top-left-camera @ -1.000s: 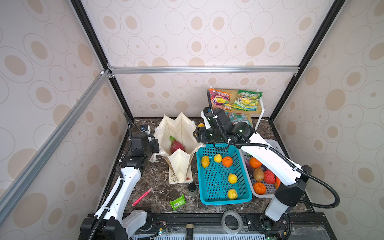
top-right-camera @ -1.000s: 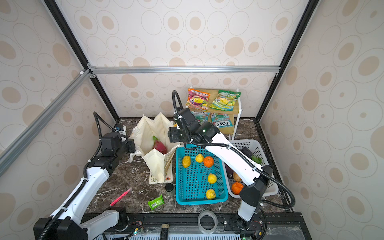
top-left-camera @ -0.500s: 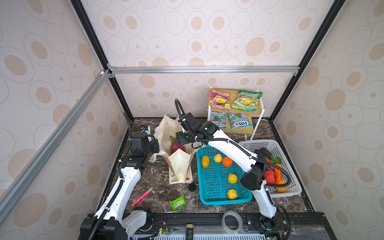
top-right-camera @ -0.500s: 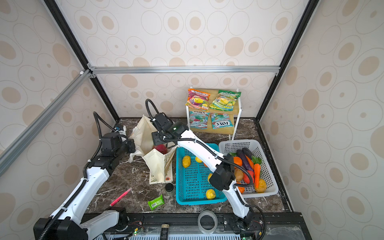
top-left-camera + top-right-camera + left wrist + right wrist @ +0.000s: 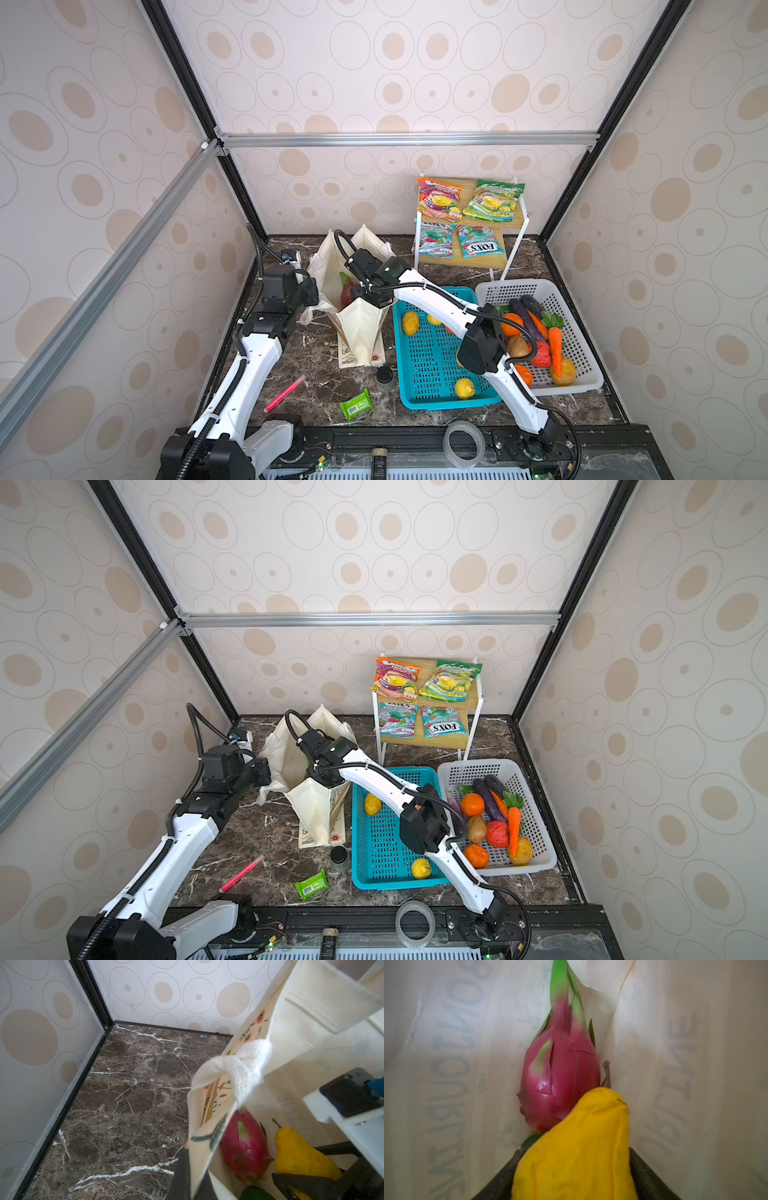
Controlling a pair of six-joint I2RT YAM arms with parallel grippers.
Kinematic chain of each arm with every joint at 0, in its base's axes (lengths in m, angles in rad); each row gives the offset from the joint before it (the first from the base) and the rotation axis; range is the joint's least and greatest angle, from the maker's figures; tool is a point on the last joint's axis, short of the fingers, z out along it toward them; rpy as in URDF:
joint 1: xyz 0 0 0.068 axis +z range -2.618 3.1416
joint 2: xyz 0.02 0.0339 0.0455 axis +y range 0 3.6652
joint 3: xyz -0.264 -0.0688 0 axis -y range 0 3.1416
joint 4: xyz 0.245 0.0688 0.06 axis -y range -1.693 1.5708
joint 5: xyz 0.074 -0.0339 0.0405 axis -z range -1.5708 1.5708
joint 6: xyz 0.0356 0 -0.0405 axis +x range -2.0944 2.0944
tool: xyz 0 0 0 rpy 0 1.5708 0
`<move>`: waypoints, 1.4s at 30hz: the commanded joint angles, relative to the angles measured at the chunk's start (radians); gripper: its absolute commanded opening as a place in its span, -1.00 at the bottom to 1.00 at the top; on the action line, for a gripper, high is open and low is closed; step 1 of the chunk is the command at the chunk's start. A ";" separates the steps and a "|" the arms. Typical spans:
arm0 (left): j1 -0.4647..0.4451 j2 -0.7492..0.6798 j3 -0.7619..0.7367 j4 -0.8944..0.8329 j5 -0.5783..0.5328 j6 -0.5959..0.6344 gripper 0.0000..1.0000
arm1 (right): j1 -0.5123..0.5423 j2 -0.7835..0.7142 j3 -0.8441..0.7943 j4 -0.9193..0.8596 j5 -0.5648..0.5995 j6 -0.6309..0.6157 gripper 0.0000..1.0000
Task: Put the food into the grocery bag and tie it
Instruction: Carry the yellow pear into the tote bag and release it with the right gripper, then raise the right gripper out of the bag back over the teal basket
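Inside the grocery bag (image 5: pixel 360 328), the right gripper (image 5: pixel 575 1169) has its dark fingers (image 5: pixel 652 1180) set apart on either side of the yellow bumpy fruit (image 5: pixel 577 1147). Whether they press it or stand just clear cannot be told. That fruit leans against the pink dragon fruit (image 5: pixel 562 1080), both low between the cream walls. At the bag's left rim, the left gripper (image 5: pixel 193 1176) is clamped tight on the canvas edge beside a white handle (image 5: pixel 239 1068), and the mouth gapes. Just right of the bag sit the blue basket (image 5: pixel 432 365) and the white basket (image 5: pixel 582 384). Snack packets (image 5: pixel 465 203) lie on the wooden rack (image 5: pixel 461 262) behind.
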 commanded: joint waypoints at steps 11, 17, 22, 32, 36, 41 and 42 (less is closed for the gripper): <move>0.005 -0.007 0.010 0.022 0.005 -0.008 -1.00 | 0.085 -0.150 0.091 -0.100 0.189 -0.026 0.99; 0.005 -0.008 0.012 0.021 0.006 -0.010 -1.00 | 0.086 -0.368 -0.066 0.008 0.169 -0.070 0.99; 0.003 -0.011 0.010 0.024 0.009 -0.011 -1.00 | 0.082 -0.549 -0.310 0.134 0.283 -0.114 0.99; 0.004 -0.013 0.010 0.024 0.009 -0.010 -1.00 | -0.025 -0.599 -0.527 0.154 0.201 -0.026 0.61; 0.005 -0.013 0.011 0.024 0.009 -0.010 -1.00 | -0.029 -0.539 -0.538 0.180 0.119 -0.017 -0.09; 0.013 -0.032 0.004 0.068 0.033 -0.024 -1.00 | -0.027 -0.472 -0.444 0.184 0.035 0.003 -1.00; 0.015 -0.025 0.014 0.068 0.035 -0.029 -1.00 | -0.027 -0.462 -0.423 0.198 0.012 0.004 -1.00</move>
